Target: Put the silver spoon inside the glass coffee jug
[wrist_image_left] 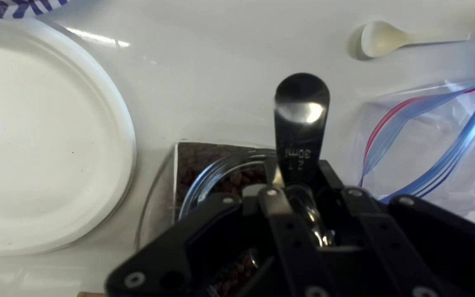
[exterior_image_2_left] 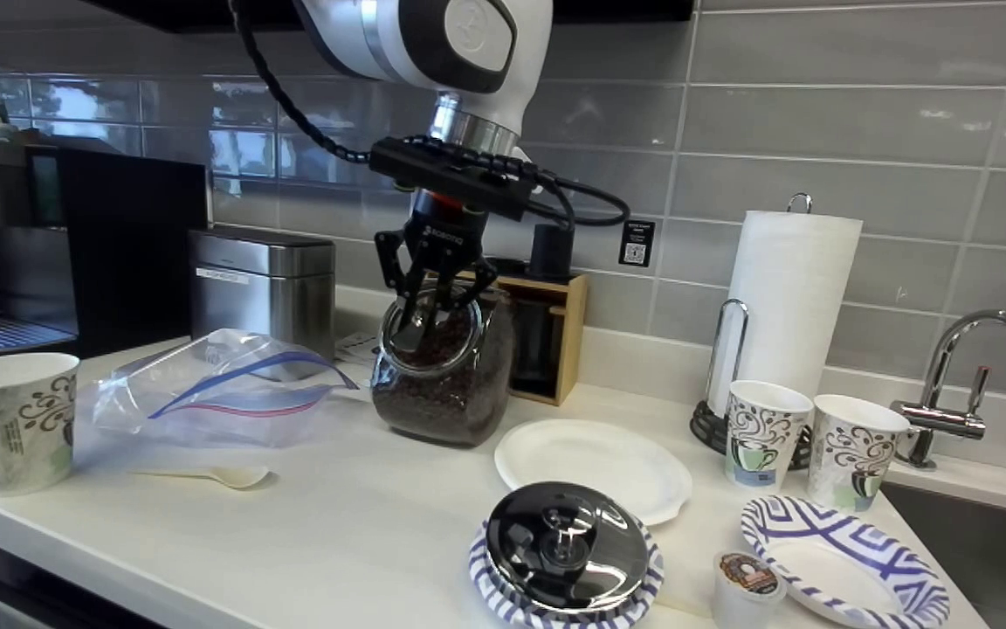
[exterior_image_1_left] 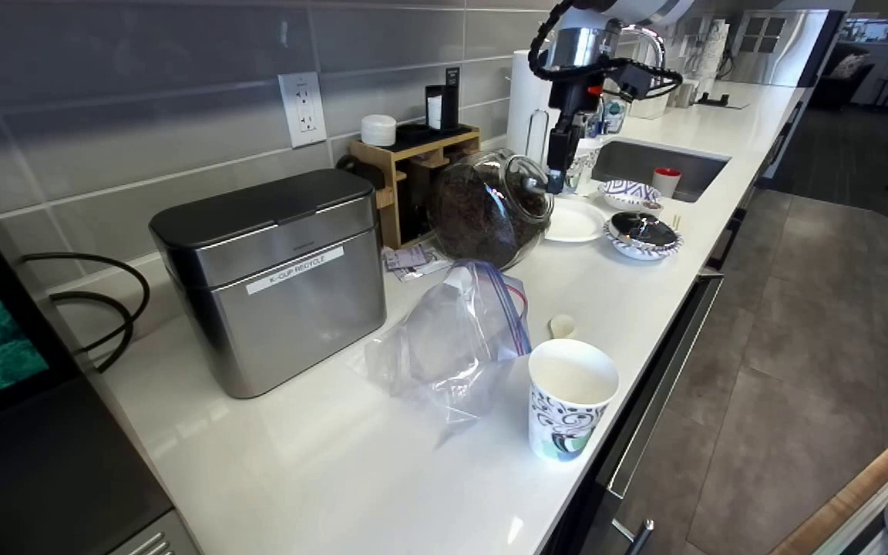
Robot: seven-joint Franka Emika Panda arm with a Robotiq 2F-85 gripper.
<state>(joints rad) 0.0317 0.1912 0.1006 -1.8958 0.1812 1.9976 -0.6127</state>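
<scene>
Nearest in the wrist view, the hand (wrist_image_left: 300,179) is pinched on the silver spoon (wrist_image_left: 302,123), gripping it btwn its fingers. Spoon's long axis runs almost straight up that view, rounded end pointing away from the fingers, small lettering on it; the rest is mostly hidden by the hand. Just beyond is the glass coffee jug (exterior_image_2_left: 442,415) w/ dark beans (wrist_image_left: 237,177), its round mouth angled toward the front edge of the counter (exterior_image_2_left: 363,533). Spoon is right at that mouth — rounded end shows past the rim in the wrist view; can't tell if any of it is inside.

Around the jug: white plate (wrist_image_left: 39,140) just beside, clear plastic bag (exterior_image_2_left: 197,367) near, wooden rack (exterior_image_2_left: 575,341) close behind. Room for moving = strip of counter from jug to front edge, btwn white plastic spoon (wrist_image_left: 379,39) and silver lid (exterior_image_2_left: 568,568). Farther off: patterned cup (exterior_image_2_left: 27,428) near the edge, past the plastic spoon; metal bin (exterior_image_1_left: 305,308) by the tiled wall (exterior_image_1_left: 182,92).
</scene>
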